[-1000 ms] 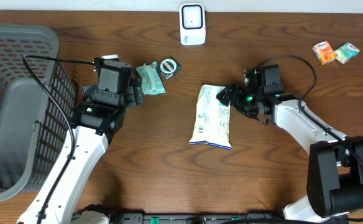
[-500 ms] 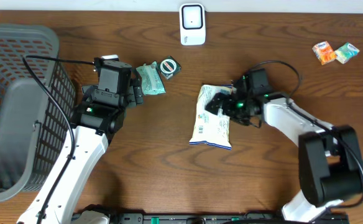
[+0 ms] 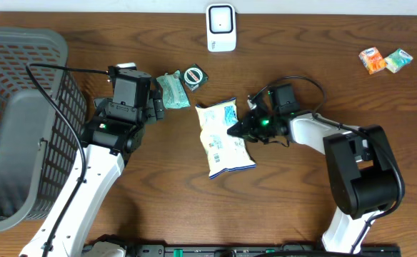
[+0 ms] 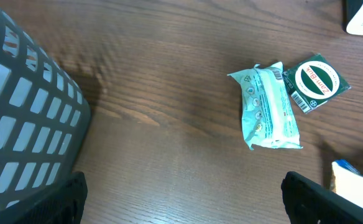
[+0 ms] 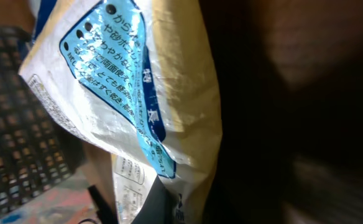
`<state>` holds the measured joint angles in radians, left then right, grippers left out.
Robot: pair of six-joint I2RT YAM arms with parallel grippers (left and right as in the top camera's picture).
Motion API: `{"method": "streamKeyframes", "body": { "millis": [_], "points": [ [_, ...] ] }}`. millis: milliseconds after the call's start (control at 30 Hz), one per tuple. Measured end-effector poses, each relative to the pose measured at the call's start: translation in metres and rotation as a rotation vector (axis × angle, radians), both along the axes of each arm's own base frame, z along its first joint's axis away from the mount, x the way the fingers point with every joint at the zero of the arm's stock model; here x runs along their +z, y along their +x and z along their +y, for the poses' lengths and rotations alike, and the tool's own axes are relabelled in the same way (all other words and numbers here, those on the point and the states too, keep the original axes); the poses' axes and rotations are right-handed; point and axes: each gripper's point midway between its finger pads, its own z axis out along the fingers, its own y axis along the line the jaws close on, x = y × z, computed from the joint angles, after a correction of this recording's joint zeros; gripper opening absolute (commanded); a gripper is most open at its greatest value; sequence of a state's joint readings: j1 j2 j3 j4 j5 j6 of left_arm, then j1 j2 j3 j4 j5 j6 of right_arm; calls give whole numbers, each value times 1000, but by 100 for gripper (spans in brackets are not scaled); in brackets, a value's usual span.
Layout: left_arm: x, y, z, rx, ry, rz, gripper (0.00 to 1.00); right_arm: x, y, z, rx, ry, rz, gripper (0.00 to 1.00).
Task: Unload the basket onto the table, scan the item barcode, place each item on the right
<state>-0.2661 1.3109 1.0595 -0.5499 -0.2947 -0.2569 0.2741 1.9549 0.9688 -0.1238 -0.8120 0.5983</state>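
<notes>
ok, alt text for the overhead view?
The right gripper is shut on one edge of a white and blue cleaning-product bag at the middle of a wooden table. The left gripper is open beside a pale green packet; a white scanner stands at the far edge, a grey basket at the left.

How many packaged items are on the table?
5. White-and-blue cleaning-product bag mid-table, pinched by right gripper; pale green packet and dark green round-label pack near left gripper; orange packet and small green packet far right. Basket may hide more.
</notes>
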Motion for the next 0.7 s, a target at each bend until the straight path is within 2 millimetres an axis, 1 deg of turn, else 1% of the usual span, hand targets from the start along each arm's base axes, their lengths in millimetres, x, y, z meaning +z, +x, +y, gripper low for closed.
{"method": "streamKeyframes", "body": {
  "millis": [67, 167, 233, 267, 300, 367, 567, 633, 667, 700],
  "points": [
    [0, 0, 0, 0, 0, 0, 98, 5, 7, -5, -13, 30, -18, 1],
    [0, 0, 0, 0, 0, 0, 98, 27, 22, -19, -45, 82, -81, 1],
    [0, 0, 0, 0, 0, 0, 98, 55, 33, -31, -71, 117, -152, 1],
    [0, 0, 0, 0, 0, 0, 98, 73, 38, -38, -83, 135, -197, 1],
    [0, 0, 0, 0, 0, 0, 98, 86, 41, -43, -92, 147, -229, 1],
    [0, 0, 0, 0, 0, 0, 98, 126, 45, -53, -94, 190, -337, 1],
    [0, 0, 0, 0, 0, 0, 98, 206, 49, -66, -83, 270, -599, 1],
    [0, 0, 0, 0, 0, 0, 97, 227, 51, -69, -101, 289, -651, 1],
    [0, 0, 0, 0, 0, 0, 98, 241, 53, -69, -116, 308, -684, 1],
    [0, 0, 0, 0, 0, 0, 98, 249, 54, -70, -128, 321, -698, 1]
  ]
}}
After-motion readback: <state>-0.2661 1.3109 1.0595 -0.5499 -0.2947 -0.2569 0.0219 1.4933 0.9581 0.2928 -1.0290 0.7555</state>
